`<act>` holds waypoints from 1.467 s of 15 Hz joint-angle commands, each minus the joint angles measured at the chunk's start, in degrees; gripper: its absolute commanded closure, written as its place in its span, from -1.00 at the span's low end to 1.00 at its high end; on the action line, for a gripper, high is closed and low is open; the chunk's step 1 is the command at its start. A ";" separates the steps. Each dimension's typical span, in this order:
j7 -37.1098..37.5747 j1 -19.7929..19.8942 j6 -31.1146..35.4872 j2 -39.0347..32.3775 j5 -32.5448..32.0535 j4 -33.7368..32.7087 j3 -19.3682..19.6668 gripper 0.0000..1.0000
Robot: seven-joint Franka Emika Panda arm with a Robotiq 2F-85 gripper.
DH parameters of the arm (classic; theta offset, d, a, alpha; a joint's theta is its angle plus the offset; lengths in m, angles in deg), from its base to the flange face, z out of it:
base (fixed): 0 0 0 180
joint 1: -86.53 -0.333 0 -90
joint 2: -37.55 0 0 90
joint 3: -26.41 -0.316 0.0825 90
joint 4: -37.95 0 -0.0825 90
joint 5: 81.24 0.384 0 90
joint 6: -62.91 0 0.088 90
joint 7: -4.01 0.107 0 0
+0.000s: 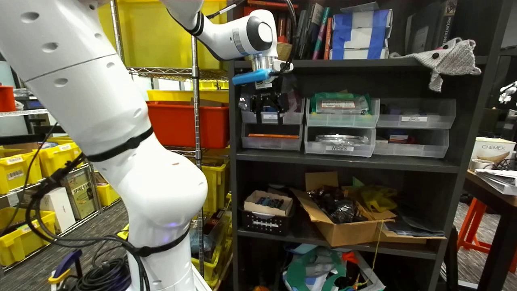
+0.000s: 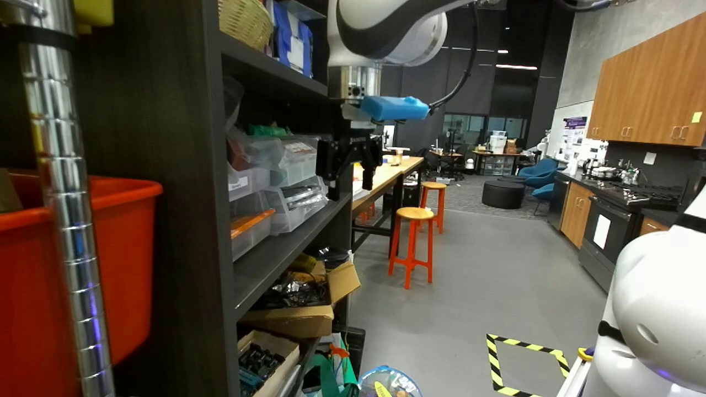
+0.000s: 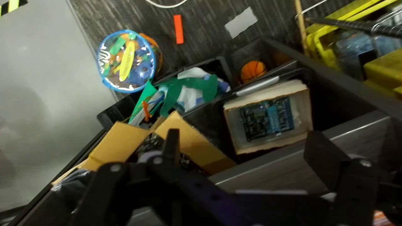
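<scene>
While the black two-fingered gripper (image 2: pixel 351 184) hangs fingers-down, its jaws spread wide with nothing between them, a red-orange plastic tub (image 1: pixel 183 125) stands off to its left in an exterior view. Directly behind the gripper there, and nearest to it, sits a translucent plastic bin (image 1: pixel 293 118) with a white label; whether the two touch, I cannot tell. Just to the gripper's right comes a see-through bin (image 1: pixel 341 120) heaped with a green plastic packet (image 1: pixel 341 96), above a clear plastic bin (image 1: pixel 338 153) marked WIRES. Careful work here would, I judge, keep both fingers square to a bin's front wall and off the dark wood-grain shelf board (image 3: pixel 267 174) beneath the gripper. Only the wrist view shows the flat orange-red strip (image 3: pixel 178 29) on the grey striped carpet (image 3: pixel 204 29), far below the gripper; only an exterior view gives the WIRES lettering.
</scene>
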 commanded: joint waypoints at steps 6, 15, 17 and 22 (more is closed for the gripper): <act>-20.26 -2.28 -23.39 4.83 17.12 -2.49 12.35 -1.00; -33.42 -2.50 -30.55 16.09 21.06 -1.56 14.01 -1.00; -33.81 -3.21 -27.35 18.78 20.94 -1.01 11.76 -1.00; -32.06 -5.80 -11.11 21.68 21.62 -0.16 5.77 -1.00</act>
